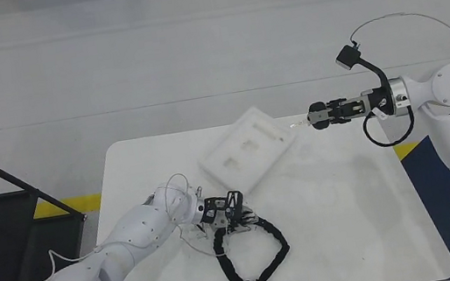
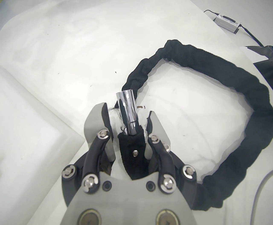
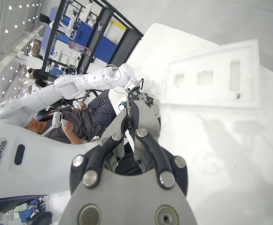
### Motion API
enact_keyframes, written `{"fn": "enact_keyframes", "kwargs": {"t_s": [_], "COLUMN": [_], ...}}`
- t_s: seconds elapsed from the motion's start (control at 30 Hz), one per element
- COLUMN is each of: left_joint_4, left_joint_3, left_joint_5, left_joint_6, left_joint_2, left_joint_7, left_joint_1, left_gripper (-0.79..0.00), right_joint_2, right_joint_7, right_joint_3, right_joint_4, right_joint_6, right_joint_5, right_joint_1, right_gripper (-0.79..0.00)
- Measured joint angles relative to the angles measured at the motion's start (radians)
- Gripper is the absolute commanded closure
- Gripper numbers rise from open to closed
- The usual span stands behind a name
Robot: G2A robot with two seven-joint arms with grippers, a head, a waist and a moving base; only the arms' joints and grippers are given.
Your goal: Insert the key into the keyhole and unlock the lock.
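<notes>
On the bench, near left: lock not gripped, key not yet in

Lock's chrome cylinder (image 2: 125, 102) stands between the left gripper (image 2: 128, 114) fingers, open around its black-sleeved end. The chain (image 2: 253, 98) loops over the bench (image 1: 351, 209). Key (image 3: 129, 119) is pinched in the right gripper (image 1: 312, 116) fingers, well apart, by the foam tray (image 1: 248, 147). Insertion and turn both remain, I judge.

table (image 1: 351, 209) white | foam tray (image 1: 248, 147) far side | chain lock (image 2: 213, 61) near side

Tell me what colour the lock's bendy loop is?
Black. The lock shows best in the left wrist view.
</notes>
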Motion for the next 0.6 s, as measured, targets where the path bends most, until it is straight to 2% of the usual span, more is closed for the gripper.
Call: {"fn": "enact_keyframes", "kwargs": {"t_s": [0.17,0.3,0.47,0.6], "left_joint_4": [-0.008,-0.034,-0.090,-0.165], "left_joint_3": [-0.010,-0.021,-0.033,-0.043], "left_joint_5": [-0.003,-0.003,0.021,-0.001], "left_joint_6": [-0.006,-0.021,-0.039,-0.037], "left_joint_2": [-0.002,0.003,0.023,0.043], "left_joint_7": [0.024,0.086,0.183,0.195], "left_joint_1": [-0.003,-0.010,-0.022,-0.020], "left_gripper": [0.000,0.000,0.000,0.000], "right_joint_2": [0.000,0.000,0.000,0.000], "right_joint_7": [0.000,0.000,0.000,0.000], "right_joint_3": [0.000,0.000,0.000,0.000], "right_joint_4": [0.000,0.000,0.000,0.000], "right_joint_6": [0.000,0.000,0.000,0.000], "right_joint_5": [0.000,0.000,0.000,0.000], "right_joint_1": [0.000,0.000,0.000,0.000], "right_gripper": [0.000,0.000,0.000,0.000]}}
